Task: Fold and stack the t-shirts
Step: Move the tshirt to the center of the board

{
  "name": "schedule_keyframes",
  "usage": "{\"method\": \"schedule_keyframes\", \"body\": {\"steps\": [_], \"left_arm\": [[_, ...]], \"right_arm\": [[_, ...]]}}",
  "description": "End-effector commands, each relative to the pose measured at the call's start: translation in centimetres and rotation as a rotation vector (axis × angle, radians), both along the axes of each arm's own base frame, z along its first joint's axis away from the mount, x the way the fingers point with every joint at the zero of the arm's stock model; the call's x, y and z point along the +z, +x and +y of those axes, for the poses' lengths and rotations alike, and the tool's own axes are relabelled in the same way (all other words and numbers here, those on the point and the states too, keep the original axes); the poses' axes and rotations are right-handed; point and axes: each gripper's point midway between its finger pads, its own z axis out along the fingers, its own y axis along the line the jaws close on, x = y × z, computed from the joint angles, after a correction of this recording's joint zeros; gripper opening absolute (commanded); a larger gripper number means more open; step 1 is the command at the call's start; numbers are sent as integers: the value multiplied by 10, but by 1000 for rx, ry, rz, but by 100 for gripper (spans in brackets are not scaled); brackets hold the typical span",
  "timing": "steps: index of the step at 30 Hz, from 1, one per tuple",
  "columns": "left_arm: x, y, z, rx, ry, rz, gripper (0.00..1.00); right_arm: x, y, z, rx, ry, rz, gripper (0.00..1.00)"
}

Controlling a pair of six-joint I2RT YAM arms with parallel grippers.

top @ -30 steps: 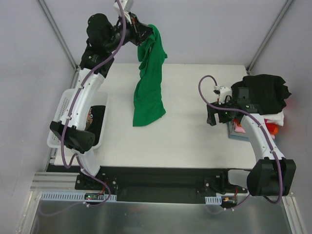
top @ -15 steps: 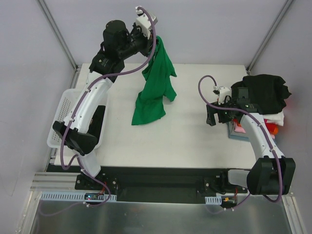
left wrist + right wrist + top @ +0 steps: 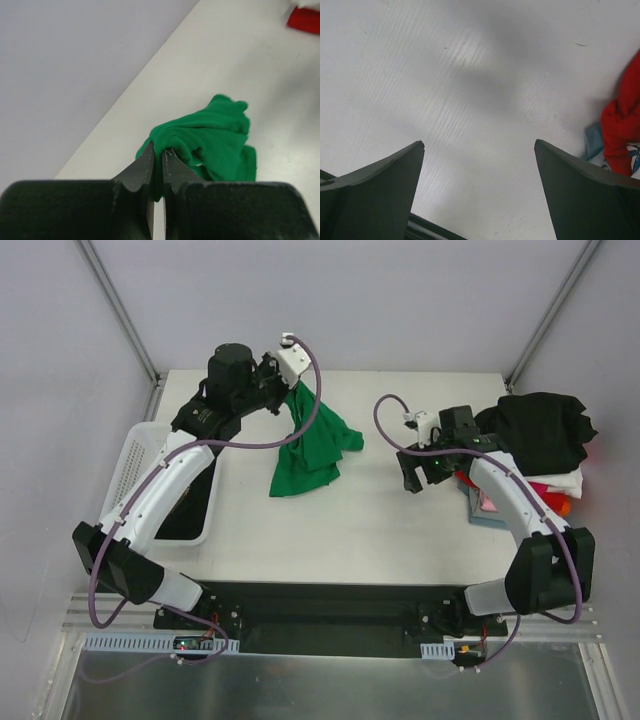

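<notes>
While green t-shirt is pinched at bunched edge by clenched left pincer, rest is draped crumpled onto worktop left of centre, likely for spreading. Right pincer is held wide, empty, over worktop beside stacked t-shirts, judged ready for second corner.

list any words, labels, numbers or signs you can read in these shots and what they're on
None can be read.
The green shirt is plain.
A scrap of blue-and-white print shows beside the red cloth at the edge of the right wrist view, too cut off to read.
The basket shows no marking.
</notes>
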Motion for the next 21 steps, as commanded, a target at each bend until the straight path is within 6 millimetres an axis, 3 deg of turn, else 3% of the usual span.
{"method": "schedule_keyframes", "body": {"steps": [1, 5, 8, 9, 11, 12, 14, 15, 16, 17, 19, 21], "left_arm": [[13, 3, 40, 128, 114, -158, 0], [16, 16, 67, 253, 170, -206, 0], [30, 32, 85, 361, 197, -255, 0], [45, 37, 91, 389, 201, -291, 0], [46, 56, 100, 442, 232, -296, 0], [63, 61, 106, 471, 234, -329, 0], [59, 79, 113, 503, 266, -326, 0], [68, 84, 117, 526, 273, -345, 0], [67, 90, 119, 537, 282, -345, 0], [57, 101, 121, 544, 305, -328, 0], [53, 108, 125, 565, 316, -323, 0], [37, 114, 128, 569, 337, -294, 0]], "right_arm": [[14, 19, 13, 41, -81, -65, 97], [22, 34, 22, 56, -101, -99, 97], [22, 37, 32, 105, -117, -122, 97], [20, 39, 35, 116, -126, -119, 97], [19, 38, 45, 157, -127, -117, 97], [21, 41, 50, 169, -120, -123, 98], [9, 42, 60, 197, -137, -89, 95], [7, 44, 65, 207, -143, -80, 95], [-3, 45, 74, 230, -168, -47, 95], [-6, 47, 80, 241, -178, -41, 95], [-9, 50, 99, 280, -190, -33, 95], [-27, 53, 110, 306, -202, 13, 93]]}}
